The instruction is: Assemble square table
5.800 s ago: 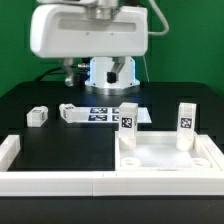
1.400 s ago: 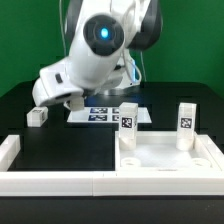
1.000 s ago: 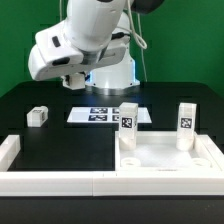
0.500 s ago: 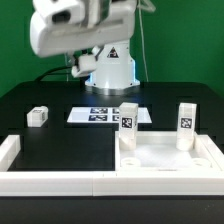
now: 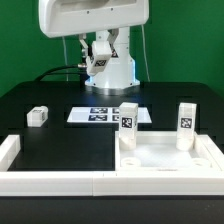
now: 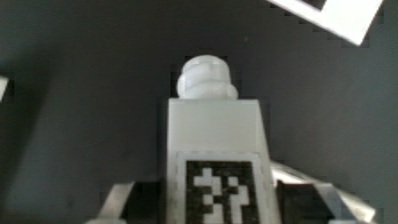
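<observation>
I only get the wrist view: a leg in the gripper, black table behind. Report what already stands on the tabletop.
Observer: Two legs stand upright near the tabletop's far corners.
Operator: Find me the fourth leg.
Observer: A loose leg lies on the table at the exterior view's left, apart from the tabletop.
Operator: Give me my height.
Observer: Your gripper and held leg hang high over the table, well above the standing legs.

The slab (image 5: 165, 160) lies at the exterior view's right, two legs (image 5: 128, 118) (image 5: 186, 118) upright at its rear corners; behind it, the marker board (image 5: 100, 115); farther left, a third leg (image 5: 38, 116); in the tool (image 6: 210, 200), a fourth leg (image 6: 214, 110).
</observation>
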### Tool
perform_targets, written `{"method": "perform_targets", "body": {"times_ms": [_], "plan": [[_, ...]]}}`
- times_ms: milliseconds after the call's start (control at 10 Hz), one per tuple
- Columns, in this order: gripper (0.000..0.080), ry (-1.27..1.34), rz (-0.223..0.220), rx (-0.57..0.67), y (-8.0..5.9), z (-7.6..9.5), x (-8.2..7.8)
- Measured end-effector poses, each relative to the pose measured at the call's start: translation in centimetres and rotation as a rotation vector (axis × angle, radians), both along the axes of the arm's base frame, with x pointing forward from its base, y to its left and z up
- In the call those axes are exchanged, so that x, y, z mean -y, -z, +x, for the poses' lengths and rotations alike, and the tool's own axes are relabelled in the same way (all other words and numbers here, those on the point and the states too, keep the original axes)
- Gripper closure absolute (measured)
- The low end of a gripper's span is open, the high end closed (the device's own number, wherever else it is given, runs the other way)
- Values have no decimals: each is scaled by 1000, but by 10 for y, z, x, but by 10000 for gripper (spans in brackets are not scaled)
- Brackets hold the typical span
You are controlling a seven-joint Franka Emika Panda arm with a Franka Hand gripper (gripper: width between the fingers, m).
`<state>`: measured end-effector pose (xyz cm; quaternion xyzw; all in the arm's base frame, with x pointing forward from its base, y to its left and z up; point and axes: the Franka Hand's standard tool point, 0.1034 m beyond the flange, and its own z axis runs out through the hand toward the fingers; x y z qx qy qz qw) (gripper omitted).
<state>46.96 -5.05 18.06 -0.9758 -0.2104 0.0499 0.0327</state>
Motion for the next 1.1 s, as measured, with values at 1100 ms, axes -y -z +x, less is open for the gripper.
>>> {"method": "perform_targets", "body": {"times_ms": [1100], "plan": [[509,204,30,687,-20,121,-85]]}}
